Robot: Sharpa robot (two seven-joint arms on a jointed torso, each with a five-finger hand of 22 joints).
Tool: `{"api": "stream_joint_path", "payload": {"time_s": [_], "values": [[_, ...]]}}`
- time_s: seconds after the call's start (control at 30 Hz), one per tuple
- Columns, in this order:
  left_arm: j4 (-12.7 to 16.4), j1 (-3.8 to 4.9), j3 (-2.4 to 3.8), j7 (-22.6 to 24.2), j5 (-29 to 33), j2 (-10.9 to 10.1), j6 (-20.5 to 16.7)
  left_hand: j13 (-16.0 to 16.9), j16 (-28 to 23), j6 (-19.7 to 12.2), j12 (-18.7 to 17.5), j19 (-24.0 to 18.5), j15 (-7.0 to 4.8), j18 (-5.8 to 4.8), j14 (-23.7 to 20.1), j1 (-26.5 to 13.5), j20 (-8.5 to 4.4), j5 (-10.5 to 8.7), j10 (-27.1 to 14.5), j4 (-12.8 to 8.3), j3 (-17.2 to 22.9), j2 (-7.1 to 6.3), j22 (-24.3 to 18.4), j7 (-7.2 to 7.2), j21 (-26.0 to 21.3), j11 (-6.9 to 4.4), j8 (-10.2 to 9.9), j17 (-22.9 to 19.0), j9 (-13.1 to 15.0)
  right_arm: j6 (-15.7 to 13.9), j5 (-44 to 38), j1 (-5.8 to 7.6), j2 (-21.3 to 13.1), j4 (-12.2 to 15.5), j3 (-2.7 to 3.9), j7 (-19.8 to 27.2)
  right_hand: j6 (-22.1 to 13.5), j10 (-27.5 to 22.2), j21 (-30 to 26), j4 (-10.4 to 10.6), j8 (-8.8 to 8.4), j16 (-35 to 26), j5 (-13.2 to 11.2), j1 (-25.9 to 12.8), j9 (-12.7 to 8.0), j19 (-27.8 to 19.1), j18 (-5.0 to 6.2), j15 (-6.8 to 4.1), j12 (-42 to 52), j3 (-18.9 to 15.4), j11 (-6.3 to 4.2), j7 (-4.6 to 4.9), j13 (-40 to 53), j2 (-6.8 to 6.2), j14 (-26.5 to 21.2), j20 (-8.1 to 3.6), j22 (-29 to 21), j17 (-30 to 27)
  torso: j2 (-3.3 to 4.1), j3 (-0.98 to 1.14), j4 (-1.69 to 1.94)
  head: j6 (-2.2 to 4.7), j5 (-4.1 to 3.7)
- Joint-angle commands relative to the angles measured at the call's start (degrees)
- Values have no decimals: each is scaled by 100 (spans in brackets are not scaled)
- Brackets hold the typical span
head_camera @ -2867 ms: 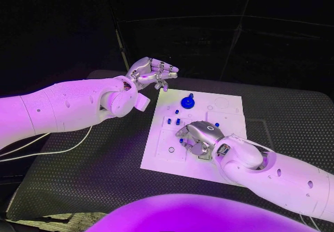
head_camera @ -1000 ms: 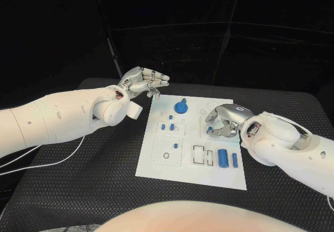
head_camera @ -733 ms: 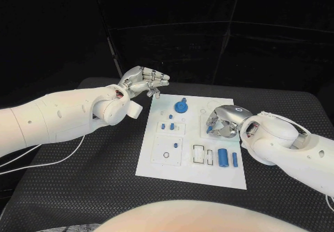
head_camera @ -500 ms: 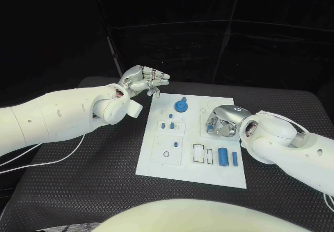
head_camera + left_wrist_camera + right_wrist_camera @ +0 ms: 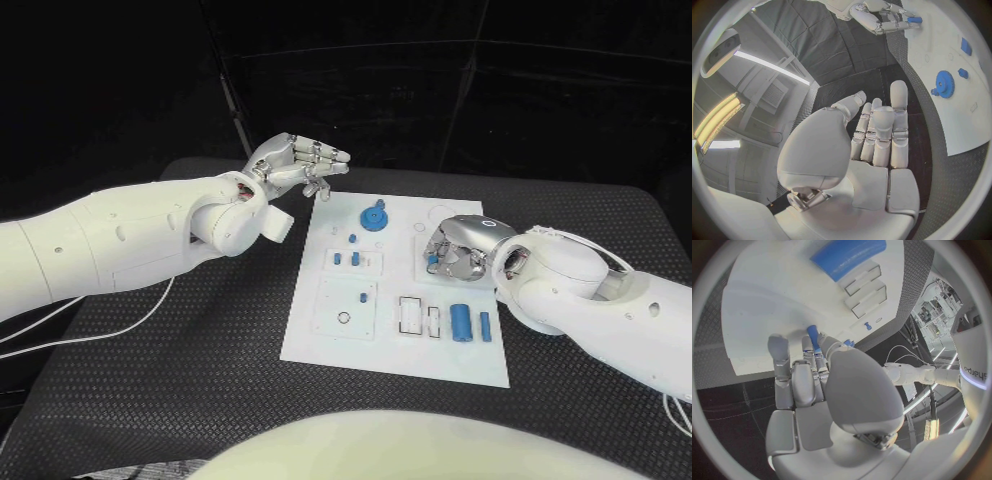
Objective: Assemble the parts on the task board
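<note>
The right hand (image 5: 459, 250) is hovering over the right middle of the white board (image 5: 332, 340), pinching a small blue peg (image 5: 812, 332) between its fingertips. The left hand (image 5: 296, 163) is holding nothing beyond the board's far left corner, fingers loosely curled. A blue gear (image 5: 375, 217) is sitting near the far edge, a blue cylinder (image 5: 460, 322) nearer.

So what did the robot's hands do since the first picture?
The right hand went from the near middle of the task board to its far right part, and its fingers now hold a small blue part. That uncovered the blue cylinder near the front. The left hand stayed raised beyond the board's far left corner, and the blue gear stayed put.
</note>
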Motion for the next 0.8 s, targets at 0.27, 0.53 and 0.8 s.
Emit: {"api": "stream_joint_path", "payload": {"time_s": [0.27, 0.53, 0.8], "values": [[-9, 7, 5, 18, 26, -3, 51, 10, -33, -39, 46, -38, 14, 77, -47, -6, 15, -20, -29, -9, -40, 69, -10, 13, -37, 0, 35, -6, -1, -638, -9, 0, -148, 236, -4, 20, 120, 145, 88, -82, 27, 45, 13, 42, 12, 53, -27, -44, -139, 223, -17, -15, 11, -56, 213, -19, 70, 4, -15, 3, -10, 31, -5], [-27, 0, 4, 15, 26, 10, 56, 10, -33, -39, 46, -38, 14, 77, -47, -6, 15, -20, -29, -9, -40, 69, -10, 13, -37, 0, 35, -6, -1, -1015, 0, 4, -345, 649, 5, 91, 140, 187, 111, -140, 4, 51, 77, 22, 6, 51, -29, -43, -230, 348, -13, -9, 11, -108, 213, -22, 94, 9, -7, 3, 7, 83, -68], [-39, -6, 3, 18, 26, 20, 56, 10, -33, -39, 46, -38, 14, 77, -47, -6, 15, -20, -29, -9, -40, 69, -10, 13, -37, 0, 35, -6, -1, -980, 55, 7, -369, 944, 9, 142, 144, 197, 113, -153, -2, 51, 90, 5, 5, 46, -29, -42, -255, 375, -10, -6, 11, -132, 212, -21, 93, 6, 5, 3, 11, 87, -25]]}}
